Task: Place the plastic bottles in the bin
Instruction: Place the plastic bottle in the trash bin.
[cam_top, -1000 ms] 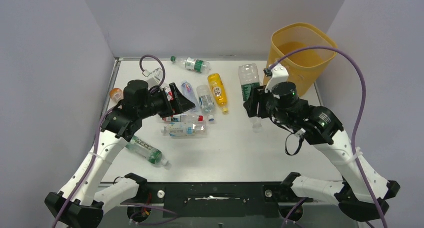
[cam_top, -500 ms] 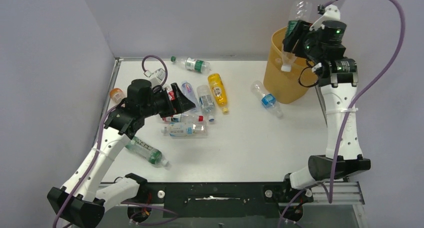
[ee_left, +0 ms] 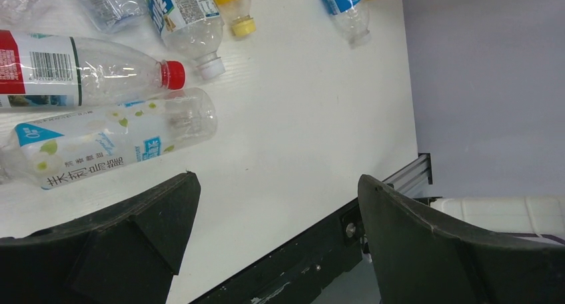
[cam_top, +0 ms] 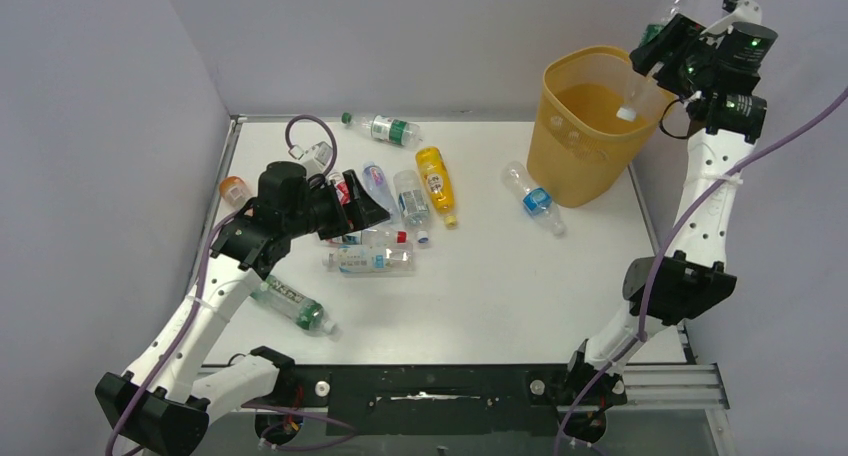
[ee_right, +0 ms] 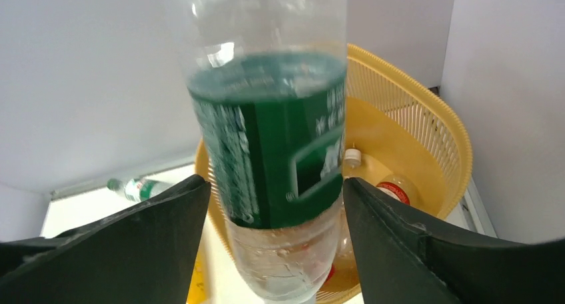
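Observation:
My right gripper (cam_top: 664, 44) (ee_right: 276, 181) hangs high over the far right rim of the yellow-orange bin (cam_top: 575, 156) (ee_right: 460, 151). A clear green-labelled bottle (cam_top: 630, 104) (ee_right: 273, 157) points cap down between its fingers. The bottle looks smeared while the fingers and bin are sharp, so the jaws stand parted around it. A red-labelled bottle (ee_right: 393, 191) lies inside the bin. My left gripper (cam_top: 372, 208) (ee_left: 278, 179) is open and empty over bare table beside the bottle cluster. There lie a red-capped bottle (ee_left: 86, 67) and a pale-labelled bottle (ee_left: 113, 144) (cam_top: 370, 261).
A blue-labelled bottle (cam_top: 535, 198) (ee_left: 343, 1) lies just left of the bin. A yellow bottle (cam_top: 435, 176) and a green-labelled one (cam_top: 385, 128) lie further back. Another bottle (cam_top: 295, 306) is near my left arm, an orange one (cam_top: 232, 189) by the left wall.
The right arm rose from the table with the green-labelled bottle and swung across to the bin's far right rim; its jaws widened. The left arm barely moved.

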You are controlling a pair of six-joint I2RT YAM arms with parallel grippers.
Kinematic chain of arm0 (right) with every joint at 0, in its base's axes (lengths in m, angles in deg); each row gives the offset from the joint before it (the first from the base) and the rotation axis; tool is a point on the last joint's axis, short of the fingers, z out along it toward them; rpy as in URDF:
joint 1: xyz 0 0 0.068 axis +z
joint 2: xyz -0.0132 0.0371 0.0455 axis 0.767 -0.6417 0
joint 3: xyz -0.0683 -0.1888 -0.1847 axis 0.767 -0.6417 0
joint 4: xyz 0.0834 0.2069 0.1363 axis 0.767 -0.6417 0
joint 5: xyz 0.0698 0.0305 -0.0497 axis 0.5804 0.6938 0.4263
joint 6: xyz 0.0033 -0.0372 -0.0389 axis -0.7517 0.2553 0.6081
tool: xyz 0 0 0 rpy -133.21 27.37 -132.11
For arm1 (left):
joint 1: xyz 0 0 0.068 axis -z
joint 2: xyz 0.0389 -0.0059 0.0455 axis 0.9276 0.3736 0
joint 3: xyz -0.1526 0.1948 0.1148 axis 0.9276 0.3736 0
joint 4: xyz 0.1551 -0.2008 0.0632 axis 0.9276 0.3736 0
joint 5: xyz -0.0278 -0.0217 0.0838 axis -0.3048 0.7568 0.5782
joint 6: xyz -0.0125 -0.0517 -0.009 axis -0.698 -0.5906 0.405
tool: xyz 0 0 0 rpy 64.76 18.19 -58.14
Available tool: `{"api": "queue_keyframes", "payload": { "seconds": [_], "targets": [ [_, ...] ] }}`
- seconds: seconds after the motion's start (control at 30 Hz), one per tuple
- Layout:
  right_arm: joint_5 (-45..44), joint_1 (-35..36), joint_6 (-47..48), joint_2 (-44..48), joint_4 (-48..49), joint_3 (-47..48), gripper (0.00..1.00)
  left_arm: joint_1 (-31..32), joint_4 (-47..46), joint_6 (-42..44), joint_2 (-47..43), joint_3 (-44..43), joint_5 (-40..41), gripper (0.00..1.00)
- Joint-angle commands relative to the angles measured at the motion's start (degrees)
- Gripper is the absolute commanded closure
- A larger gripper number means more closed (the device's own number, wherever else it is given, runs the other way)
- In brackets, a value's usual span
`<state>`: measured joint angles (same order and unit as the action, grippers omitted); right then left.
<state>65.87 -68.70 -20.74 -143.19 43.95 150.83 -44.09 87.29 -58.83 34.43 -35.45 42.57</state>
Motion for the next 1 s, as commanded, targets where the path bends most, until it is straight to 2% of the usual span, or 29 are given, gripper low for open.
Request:
{"api": "queue_keyframes", "payload": {
  "seconds": [0.0,0.07,0.23,0.37,0.5,0.67,0.77,0.97],
  "targets": [
    [6.48,0.25,1.09,-3.0,0.85,2.56,0.16,0.38,-0.42,1.05,-0.86,-0.17,1.18,0.09],
    [7.36,0.5,2.03,-4.31,-0.87,3.09,0.01,0.47,0.06,1.46,-0.75,-0.01,1.5,0.09],
    [4.77,1.77,3.45,-2.62,-2.91,3.06,0.02,0.64,2.16,1.59,-1.19,0.04,3.37,0.09],
    [2.96,3.85,4.91,0.15,-5.96,5.21,0.02,0.6,1.6,-3.9,-2.44,1.65,3.96,0.09],
    [-1.05,10.21,7.01,5.3,-9.25,3.52,0.02,0.47,0.35,-9.2,-2.76,4.39,2.31,0.1],
    [-6.91,20.32,6.54,14.59,-8.44,-6.99,0.02,0.69,-2.09,-11.98,-3.99,8.75,2.82,0.07],
    [-8.72,26.1,5.88,19.38,-8.56,-13.16,0.02,0.77,-0.69,-9.53,-3.09,7.63,5.18,0.06],
    [-9.91,35.93,2.56,27.73,-7.92,-24.14,0.02,1.99,5.21,1.74,4.75,0.46,9.6,0.05]
  ]
}}
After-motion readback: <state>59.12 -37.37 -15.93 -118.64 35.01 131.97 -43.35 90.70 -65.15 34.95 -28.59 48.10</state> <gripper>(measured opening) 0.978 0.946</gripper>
